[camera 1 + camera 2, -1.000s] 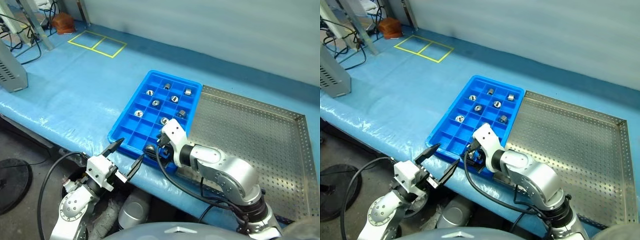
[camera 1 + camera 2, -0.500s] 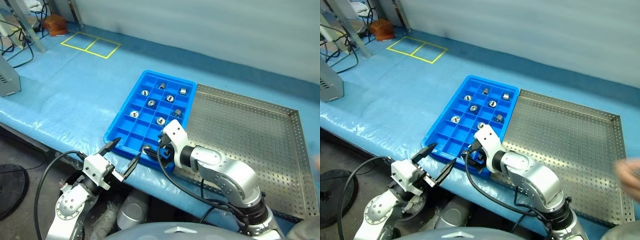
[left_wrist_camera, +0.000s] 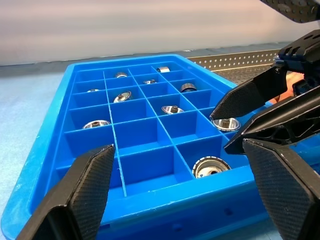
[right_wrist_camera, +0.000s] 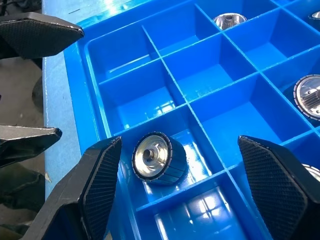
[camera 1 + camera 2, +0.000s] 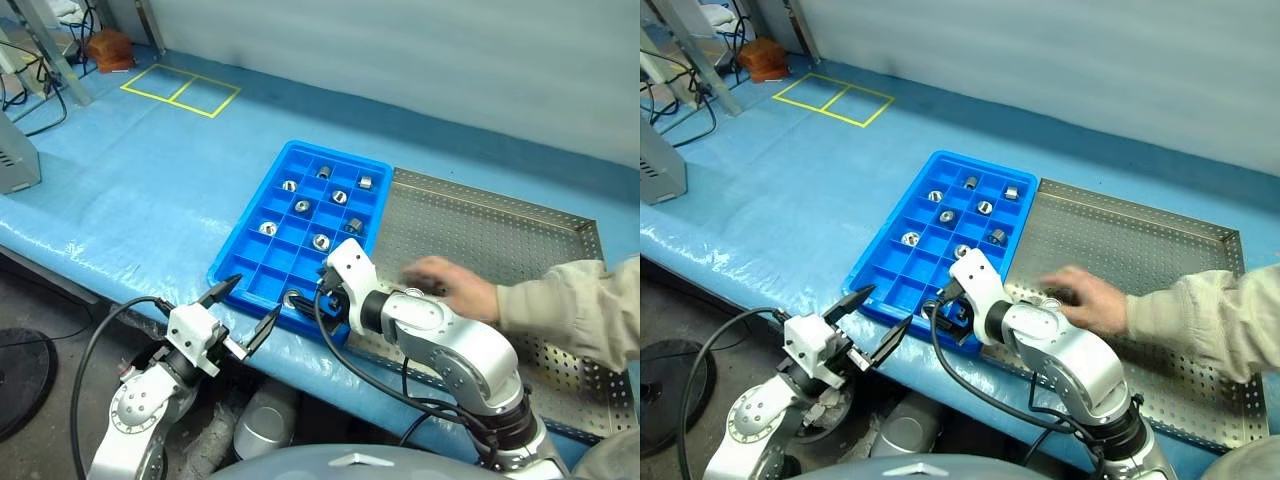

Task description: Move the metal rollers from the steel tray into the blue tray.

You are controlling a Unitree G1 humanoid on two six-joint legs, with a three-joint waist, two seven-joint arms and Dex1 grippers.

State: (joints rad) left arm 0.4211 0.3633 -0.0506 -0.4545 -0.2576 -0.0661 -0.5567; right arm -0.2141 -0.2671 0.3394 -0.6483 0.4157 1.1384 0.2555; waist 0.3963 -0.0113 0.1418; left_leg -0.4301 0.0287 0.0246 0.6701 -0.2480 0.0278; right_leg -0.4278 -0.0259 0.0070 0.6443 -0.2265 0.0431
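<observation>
So the blue tray (image 5: 304,232) sits on the blue table cover (image 5: 130,190), and everything here is easiest to place against it. It's a grid of square pockets, 4 across, and most of them are bare. I count 9 rollers (image 5: 302,206) spread through the far and middle rows, 1 per pocket. Then there's another roller (image 4: 158,157) lying tipped on its side in a pocket of the nearest row, its hole facing the right wrist camera. From the left wrist you can see that same one (image 3: 210,167) in the front row, second pocket in from the steel-tray side as far as I can tell.

The steel tray (image 5: 520,240) butts right up against the blue tray's long edge, on the robot's right of it. Its dotted floor looks bare where it shows, but a person's hand (image 5: 450,287) in a beige sleeve (image 5: 570,310) is resting on the near part just beside the blue tray, so whatever's under it I can't say.

The right gripper (image 4: 175,185) hangs over the blue tray's near row, fingers spread wide on either side of that tipped roller and not touching it, nothing held. The left gripper (image 5: 250,308) sits off the blue tray's near corner, past the table edge, pointing at the tray with its 2 fingers splayed apart and empty too.
</observation>
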